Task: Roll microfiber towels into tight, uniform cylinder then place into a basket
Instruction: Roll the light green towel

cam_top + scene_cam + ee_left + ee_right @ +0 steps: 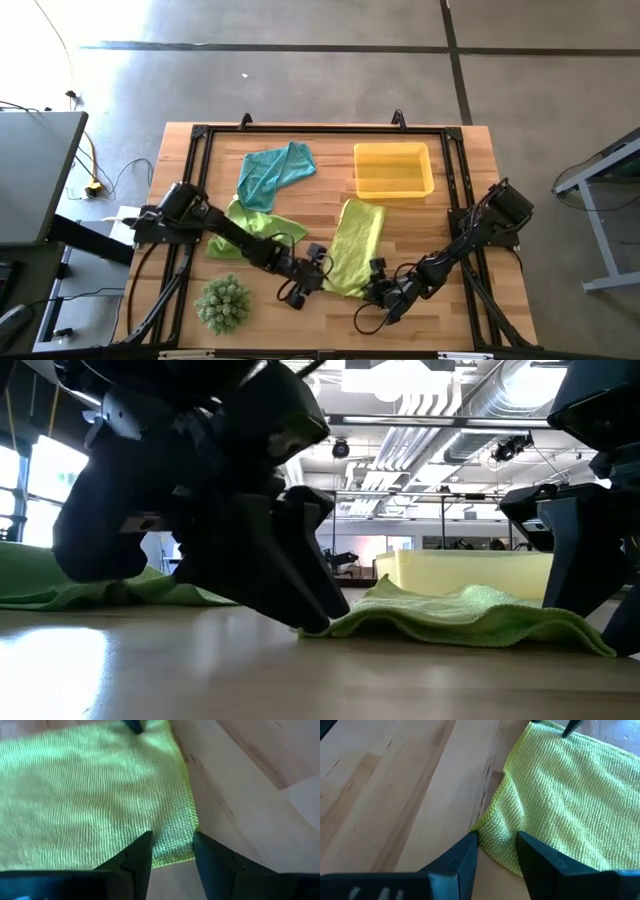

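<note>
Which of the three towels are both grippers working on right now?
The green towel lying flat below the basket; the other green one lies bunched under the left arm, and the teal one sits untouched.

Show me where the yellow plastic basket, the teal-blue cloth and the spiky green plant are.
Translucent yellow plastic basket [357,171]: high view, left wall.
Teal-blue microfiber cloth [272,173]: high view, cloth's middle.
Spiky green ball-shaped plant [222,304]: high view, ball's centre.

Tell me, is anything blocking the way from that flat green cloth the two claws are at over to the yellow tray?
Nothing visible does. The lime-green towel lies flat just below the basket in the high view, with only bare table between them. The teal towel sits off to the side, and the left gripper and right gripper are at the lime-green towel's near corners.
</note>
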### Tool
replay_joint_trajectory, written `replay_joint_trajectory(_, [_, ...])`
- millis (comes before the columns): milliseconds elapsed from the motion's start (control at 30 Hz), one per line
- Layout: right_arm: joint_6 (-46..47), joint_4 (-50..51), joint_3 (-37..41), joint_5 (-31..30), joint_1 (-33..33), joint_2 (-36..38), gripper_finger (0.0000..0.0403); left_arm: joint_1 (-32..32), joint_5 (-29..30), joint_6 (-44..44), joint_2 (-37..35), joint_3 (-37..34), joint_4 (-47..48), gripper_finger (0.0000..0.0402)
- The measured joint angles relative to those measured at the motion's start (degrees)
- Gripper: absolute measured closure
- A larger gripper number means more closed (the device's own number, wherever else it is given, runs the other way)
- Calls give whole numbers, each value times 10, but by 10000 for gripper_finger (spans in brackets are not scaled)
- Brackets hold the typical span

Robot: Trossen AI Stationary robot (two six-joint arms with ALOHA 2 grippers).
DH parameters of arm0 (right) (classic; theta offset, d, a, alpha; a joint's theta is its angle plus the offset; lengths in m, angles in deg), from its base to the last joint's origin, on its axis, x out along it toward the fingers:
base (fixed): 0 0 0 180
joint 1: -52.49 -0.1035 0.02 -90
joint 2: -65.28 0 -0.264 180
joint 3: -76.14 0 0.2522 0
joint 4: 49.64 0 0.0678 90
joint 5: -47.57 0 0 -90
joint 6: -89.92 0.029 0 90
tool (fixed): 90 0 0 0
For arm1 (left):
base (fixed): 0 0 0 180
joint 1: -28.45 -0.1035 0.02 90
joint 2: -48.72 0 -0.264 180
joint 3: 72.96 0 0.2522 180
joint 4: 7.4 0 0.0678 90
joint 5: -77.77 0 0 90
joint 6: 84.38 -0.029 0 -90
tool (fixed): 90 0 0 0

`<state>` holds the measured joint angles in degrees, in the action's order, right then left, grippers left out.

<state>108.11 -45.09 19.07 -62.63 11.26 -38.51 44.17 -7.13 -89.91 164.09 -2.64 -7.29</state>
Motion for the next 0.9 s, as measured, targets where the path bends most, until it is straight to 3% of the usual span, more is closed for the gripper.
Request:
replay_joint_trajectory(233, [48,2,0,2,-1,0,270,-5,-57,83,0,0,12,310])
replay_joint_trajectory(533, [75,-4,0,10,-1,0,277,14,-58,231,2,-2,-14,359])
replay_joint_trajectory(800, [92,-15,0,21,-1,0,380,16,-62,305,3,-3,-27,398])
replay_joint_trajectory(900, [107,-29,0,38,-1,-1,396,16,-66,324,0,-3,-25,397])
